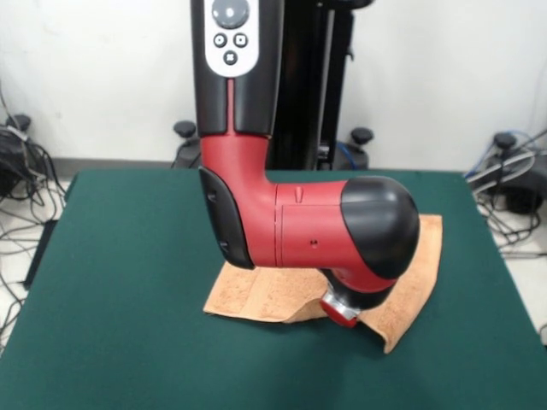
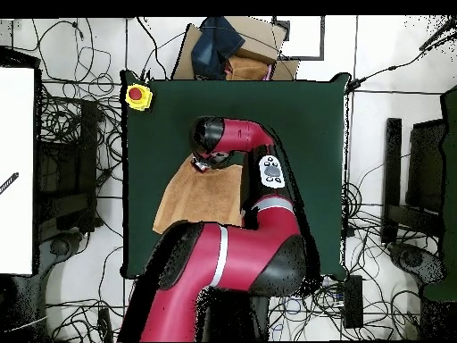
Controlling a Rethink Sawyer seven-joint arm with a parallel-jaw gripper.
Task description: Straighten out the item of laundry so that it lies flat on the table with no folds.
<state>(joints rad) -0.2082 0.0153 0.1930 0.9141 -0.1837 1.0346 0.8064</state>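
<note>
Reaching low over the peach-orange towel (image 1: 410, 282), the gripper (image 1: 340, 309) hung at its near edge, though whether it was apart or together could not be told. The towel lay toward one side of the green table (image 1: 128, 256), a corner seemingly turned under by the wrist. Dragging from there would likely have bunched the cloth and added folds.
</note>
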